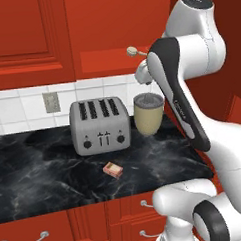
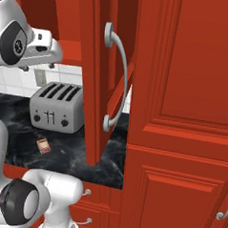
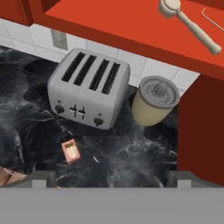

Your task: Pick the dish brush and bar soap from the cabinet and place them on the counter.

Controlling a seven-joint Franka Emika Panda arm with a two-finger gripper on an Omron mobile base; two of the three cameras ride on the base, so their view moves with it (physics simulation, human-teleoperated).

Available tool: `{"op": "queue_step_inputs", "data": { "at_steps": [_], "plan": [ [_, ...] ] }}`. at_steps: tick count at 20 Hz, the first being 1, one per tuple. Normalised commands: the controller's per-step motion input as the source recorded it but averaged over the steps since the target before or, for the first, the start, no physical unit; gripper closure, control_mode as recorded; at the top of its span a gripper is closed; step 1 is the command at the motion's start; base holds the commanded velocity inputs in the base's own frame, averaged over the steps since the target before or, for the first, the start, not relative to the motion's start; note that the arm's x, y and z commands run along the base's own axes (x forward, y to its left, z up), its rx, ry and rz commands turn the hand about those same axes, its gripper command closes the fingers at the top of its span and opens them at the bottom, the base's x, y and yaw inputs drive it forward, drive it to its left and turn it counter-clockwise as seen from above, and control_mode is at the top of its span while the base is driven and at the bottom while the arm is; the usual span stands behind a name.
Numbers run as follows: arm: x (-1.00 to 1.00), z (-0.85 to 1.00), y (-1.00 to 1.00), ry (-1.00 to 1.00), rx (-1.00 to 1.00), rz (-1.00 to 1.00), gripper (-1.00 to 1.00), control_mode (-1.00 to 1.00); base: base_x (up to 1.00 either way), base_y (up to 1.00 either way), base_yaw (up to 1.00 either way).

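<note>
Black veined tabletop (image 1: 45,181) fills the lower left base view; the bar soap (image 1: 113,169) lies at centre before the toaster (image 1: 99,125), seemingly delivered. In the right base view, the cabinet (image 2: 96,76) door stands open at centre. In the hand view, the dish brush (image 3: 188,24) rests on the shelf (image 3: 131,26), upper right; the end effector (image 3: 112,178) looks spread and empty.
</note>
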Motion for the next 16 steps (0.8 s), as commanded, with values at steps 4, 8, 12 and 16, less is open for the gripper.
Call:
{"op": "queue_step_inputs", "data": {
  "at_steps": [4,8,12,16],
  "plan": [
    [0.12,0.17,-0.07,-0.05,0.00,-0.04,-1.00,-1.00,0.00,0.00,0.00],
    [0.18,0.00,-0.10,-0.08,0.00,-0.04,-1.00,-1.00,0.00,0.00,0.00],
    [0.32,-0.05,-0.13,-0.07,0.00,-0.03,-1.00,-1.00,0.00,0.00,0.00],
    [0.35,-0.15,-0.10,-0.07,0.00,0.00,-1.00,-1.00,0.00,0.00,0.00]
  ]
}}
